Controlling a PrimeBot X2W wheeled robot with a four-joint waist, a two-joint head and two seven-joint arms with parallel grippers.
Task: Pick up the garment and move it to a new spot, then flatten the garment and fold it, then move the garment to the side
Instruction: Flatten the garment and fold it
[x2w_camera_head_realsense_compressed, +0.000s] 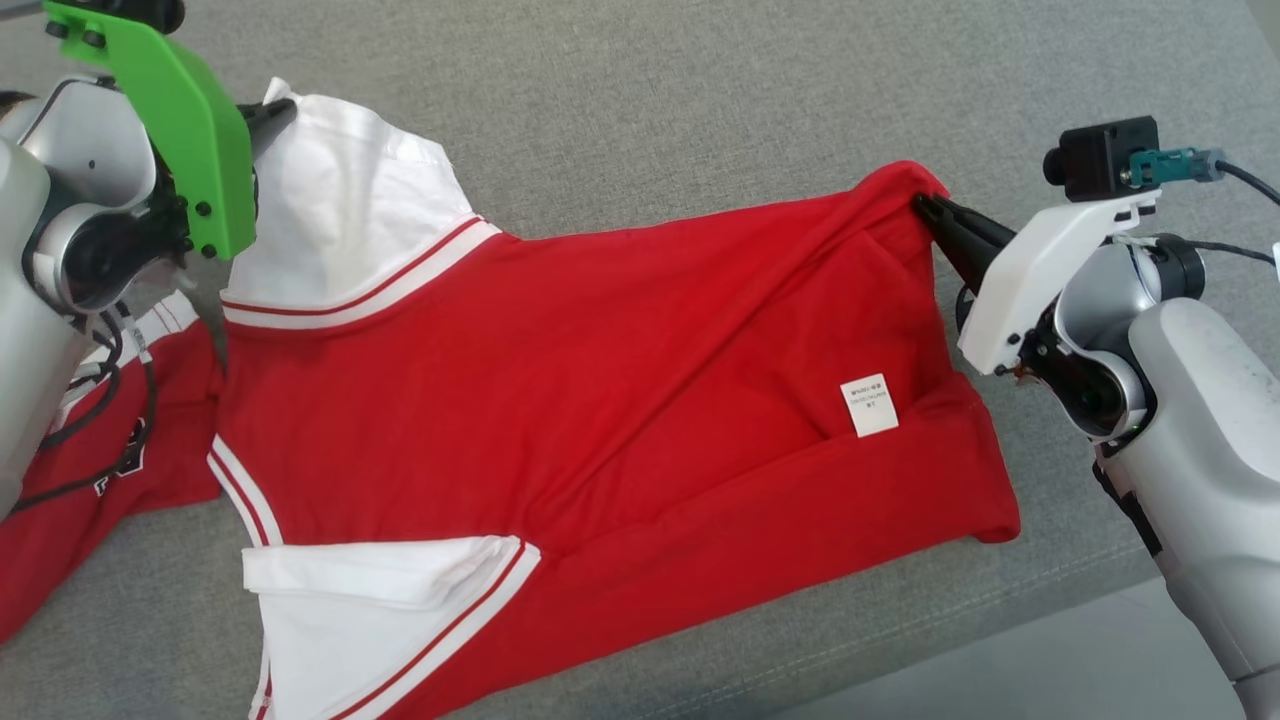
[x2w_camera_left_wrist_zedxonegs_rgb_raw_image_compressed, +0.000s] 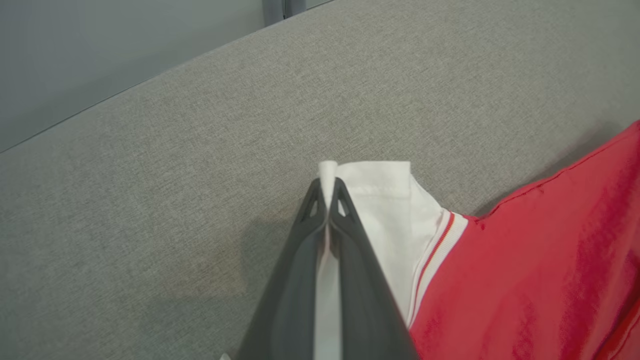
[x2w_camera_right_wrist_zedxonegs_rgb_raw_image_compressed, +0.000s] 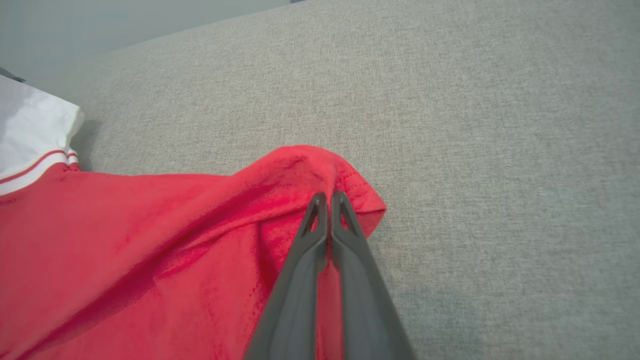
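The head view looks steeply down from above onto the grey cushion (x2w_camera_head_realsense_compressed: 700, 90), far enough off to take in most of the red and white shirt (x2w_camera_head_realsense_compressed: 600, 380). The left wrist view sits close behind the left gripper (x2w_camera_left_wrist_zedxonegs_rgb_raw_image_compressed: 327, 187), facing along its fingers (x2w_camera_left_wrist_zedxonegs_rgb_raw_image_compressed: 295, 290) to the white sleeve (x2w_camera_left_wrist_zedxonegs_rgb_raw_image_compressed: 390, 200) and the cushion's far edge. The right wrist view sits as close behind the right gripper (x2w_camera_right_wrist_zedxonegs_rgb_raw_image_compressed: 327, 200), facing the shirt's red corner. Both wrist views share that sleeve.
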